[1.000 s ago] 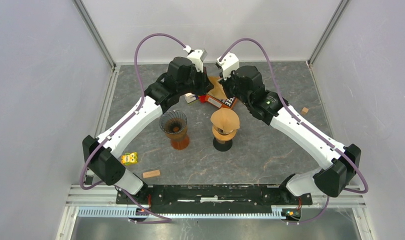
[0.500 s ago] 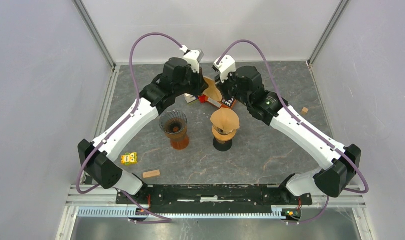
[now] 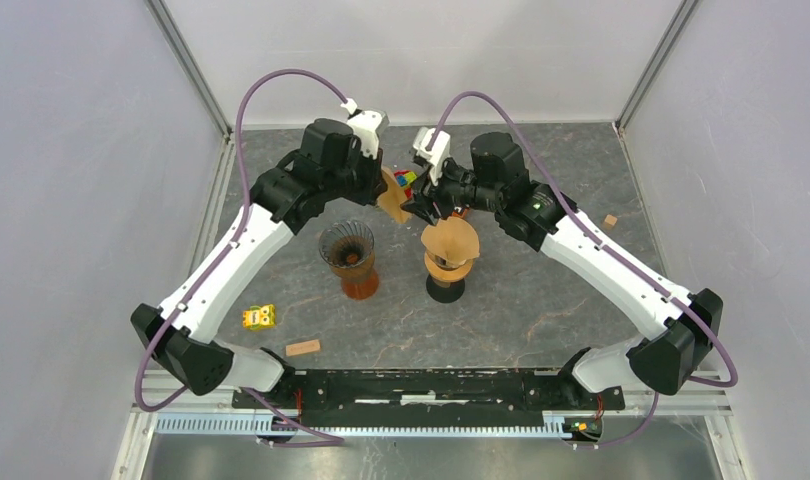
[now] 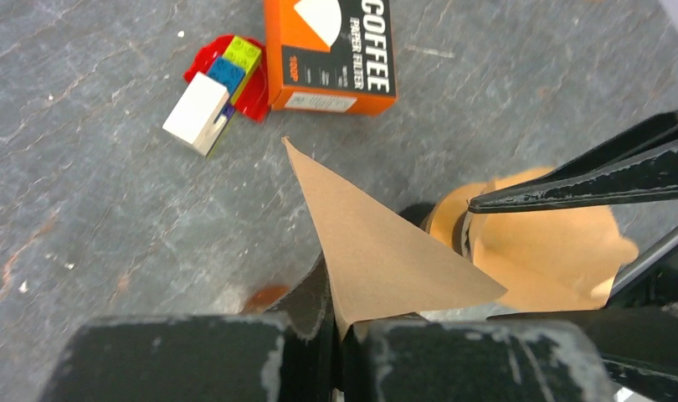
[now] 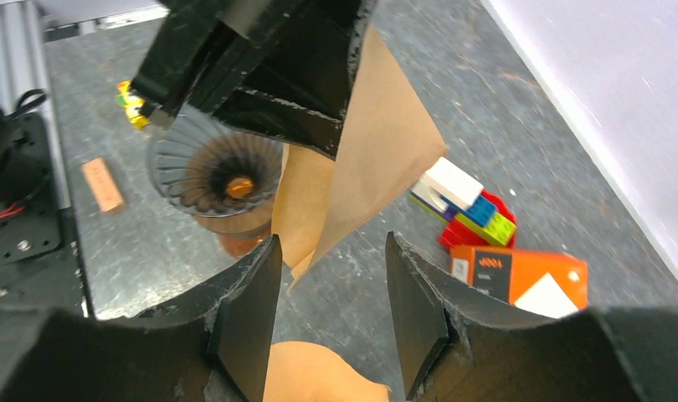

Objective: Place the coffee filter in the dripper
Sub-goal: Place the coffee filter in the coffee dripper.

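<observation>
A folded brown coffee filter point(image 3: 394, 197) point(image 4: 377, 243) point(image 5: 377, 159) hangs in the air, pinched at one corner by my shut left gripper point(image 3: 384, 187) point(image 4: 344, 322). The empty ribbed glass dripper point(image 3: 346, 243) point(image 5: 214, 167) stands on its orange base, below and nearer than the filter. My right gripper point(image 3: 423, 207) point(image 5: 331, 285) is open just right of the filter, with nothing between its fingers; the paper's lower tip ends just beyond its left fingertip.
A second dripper point(image 3: 451, 245) point(image 4: 545, 251) holding its own filter stands right of the glass one. An orange filter box point(image 4: 329, 54) point(image 5: 520, 280) and toy bricks point(image 4: 218, 84) point(image 5: 465, 205) lie at the back. A yellow toy point(image 3: 258, 317) and a wooden block point(image 3: 302, 347) lie near left.
My right gripper has opened and let go of the filter. The left gripper has carried the filter left and nearer, toward the glass dripper.
</observation>
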You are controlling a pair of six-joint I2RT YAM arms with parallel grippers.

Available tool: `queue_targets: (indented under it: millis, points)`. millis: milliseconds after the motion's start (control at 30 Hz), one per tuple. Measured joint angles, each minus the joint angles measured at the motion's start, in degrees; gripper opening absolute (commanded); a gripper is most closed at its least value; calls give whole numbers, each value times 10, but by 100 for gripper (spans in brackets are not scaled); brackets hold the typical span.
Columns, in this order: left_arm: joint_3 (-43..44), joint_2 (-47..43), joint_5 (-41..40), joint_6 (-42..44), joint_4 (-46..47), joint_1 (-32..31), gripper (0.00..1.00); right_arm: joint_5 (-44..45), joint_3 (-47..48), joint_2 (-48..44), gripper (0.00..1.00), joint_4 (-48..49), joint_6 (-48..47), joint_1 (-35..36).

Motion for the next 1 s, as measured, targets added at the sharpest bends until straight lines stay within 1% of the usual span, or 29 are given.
queue_targets:
  millis: [133, 267, 433, 533, 700, 833, 1000]
  points:
    - [20, -11, 3, 30, -67, 1, 2, -75, 4, 0, 57, -8, -34, 2]
    - [36, -31, 30, 47, -124, 17, 2, -128, 7, -7, 58, -30, -82, 4]
    - [67, -44, 94, 49, -208, 69, 2, -178, 11, -37, 62, -77, -164, 13]
    - [71, -46, 134, 57, -256, 94, 2, -191, 35, -45, 63, -119, -219, 30]
    - [59, -46, 184, 72, -313, 112, 2, -158, 91, -33, 64, -182, -300, 101]
    - [46, -46, 209, 80, -344, 134, 2, -99, 122, -4, 64, -221, -350, 175]
    - [46, -38, 221, 92, -369, 153, 2, -12, 155, 48, 65, -265, -393, 246]
